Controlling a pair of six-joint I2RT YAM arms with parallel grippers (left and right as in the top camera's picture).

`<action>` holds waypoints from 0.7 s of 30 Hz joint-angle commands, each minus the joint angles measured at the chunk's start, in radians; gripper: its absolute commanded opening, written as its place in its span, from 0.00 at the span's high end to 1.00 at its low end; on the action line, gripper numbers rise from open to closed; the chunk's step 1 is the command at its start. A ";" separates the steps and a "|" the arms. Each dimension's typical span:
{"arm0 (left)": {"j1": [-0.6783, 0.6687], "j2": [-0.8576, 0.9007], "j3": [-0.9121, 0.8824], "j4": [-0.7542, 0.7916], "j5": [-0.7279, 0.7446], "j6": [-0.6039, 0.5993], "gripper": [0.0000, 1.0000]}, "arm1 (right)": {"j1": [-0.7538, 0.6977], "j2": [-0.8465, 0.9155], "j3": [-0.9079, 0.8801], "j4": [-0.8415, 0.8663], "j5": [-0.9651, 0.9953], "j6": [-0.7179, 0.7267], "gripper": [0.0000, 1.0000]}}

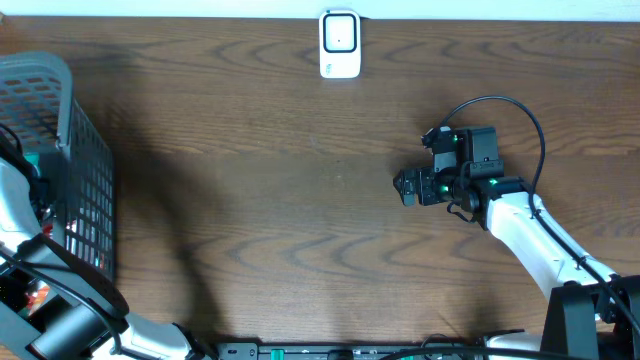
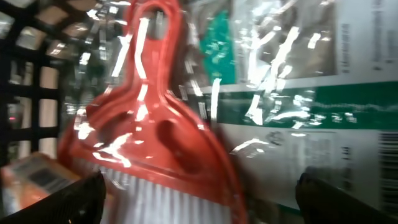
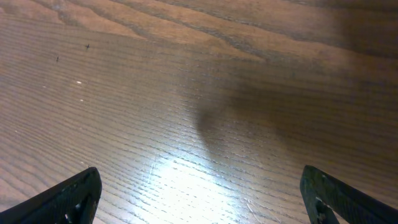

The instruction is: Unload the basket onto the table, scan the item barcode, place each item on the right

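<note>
In the left wrist view a red brush [image 2: 155,124] with white bristles, sealed in shiny clear wrap, fills the frame just ahead of my left gripper [image 2: 202,199]. The gripper is open, its dark fingertips [image 2: 81,199] wide apart on either side of the bristles and gripping nothing. Behind the brush lies a green and white packet [image 2: 298,106]. The picture is blurred but I make out a barcode at the right edge. From overhead, my left arm [image 1: 12,205] reaches down into the grey basket [image 1: 85,150]. My right gripper [image 1: 405,187] hangs open over bare wood [image 3: 199,124].
A white scanner-like unit [image 1: 340,44] stands at the table's far edge, centre. The basket occupies the left edge, with black mesh wall [image 2: 25,74] and an orange packet [image 2: 37,177] showing in the left wrist view. A black cable [image 1: 520,115] loops behind the right arm.
</note>
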 commanded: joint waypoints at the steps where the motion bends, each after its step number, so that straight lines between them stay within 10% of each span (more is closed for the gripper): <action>1: 0.002 -0.016 0.016 0.004 0.037 0.017 0.03 | 0.010 0.008 -0.007 0.002 -0.012 -0.012 0.01; 21: 0.005 0.084 -0.027 -0.012 0.026 0.017 0.03 | 0.010 0.008 -0.007 -0.002 -0.012 -0.012 0.01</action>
